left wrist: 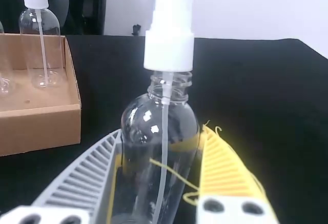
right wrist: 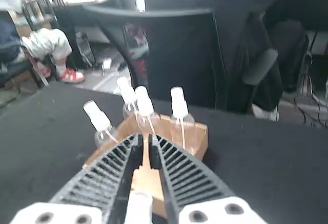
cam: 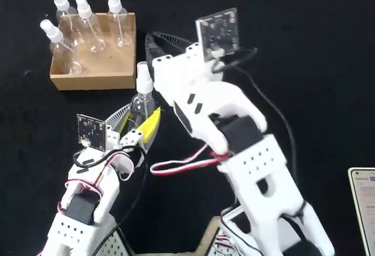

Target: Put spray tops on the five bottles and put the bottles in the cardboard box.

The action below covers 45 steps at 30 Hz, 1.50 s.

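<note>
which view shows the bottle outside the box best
Left wrist view: the bottle stands close up in the left end effector, neck and top clear. High view shows it small, near the box. In the right wrist view its top shows low down, between the fingers of the empty right end effector.

The bottle (left wrist: 154, 124) is clear glossy plastic; its spray top (left wrist: 169, 44) is smooth white plastic. The left pincer (left wrist: 161, 131) has ribbed matt plastic fingers, grey and yellow; the right pincer (right wrist: 144, 141) has ribbed dark ones. The box (cam: 94, 75) is matt brown cardboard. The bench (cam: 310, 62) is matt black.

Black table (cam: 328, 62), office chair (right wrist: 174, 49)
</note>
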Each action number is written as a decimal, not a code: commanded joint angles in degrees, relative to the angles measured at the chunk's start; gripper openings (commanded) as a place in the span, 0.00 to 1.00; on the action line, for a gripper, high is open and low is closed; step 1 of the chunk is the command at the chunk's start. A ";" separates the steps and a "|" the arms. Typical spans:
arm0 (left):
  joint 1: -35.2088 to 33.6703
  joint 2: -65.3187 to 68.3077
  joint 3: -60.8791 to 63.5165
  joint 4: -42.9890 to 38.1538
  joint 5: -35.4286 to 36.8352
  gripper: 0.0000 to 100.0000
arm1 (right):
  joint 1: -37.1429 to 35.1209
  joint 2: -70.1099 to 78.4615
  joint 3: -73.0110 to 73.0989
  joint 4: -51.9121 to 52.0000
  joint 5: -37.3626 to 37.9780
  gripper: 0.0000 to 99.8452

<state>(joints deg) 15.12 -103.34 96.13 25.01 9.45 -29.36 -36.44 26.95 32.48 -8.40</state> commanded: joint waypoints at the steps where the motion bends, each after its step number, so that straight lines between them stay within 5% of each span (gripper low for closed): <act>1: -0.13 -0.62 1.19 -1.23 0.62 0.07 | -3.08 2.42 -0.48 1.23 0.53 0.01; 16: 0.04 -0.62 1.19 -1.23 0.62 0.07 | -4.04 1.19 -0.40 16.79 0.53 0.01; 39: -0.31 -0.62 1.19 -1.23 0.62 0.07 | -5.10 -6.20 -5.41 20.48 0.62 0.01; 45: -0.31 -0.62 1.19 -1.23 0.62 0.07 | 7.47 -19.30 -6.99 21.98 10.46 0.01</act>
<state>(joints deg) 15.30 -103.25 96.13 25.01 9.54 -28.84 -48.92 22.46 54.02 -2.42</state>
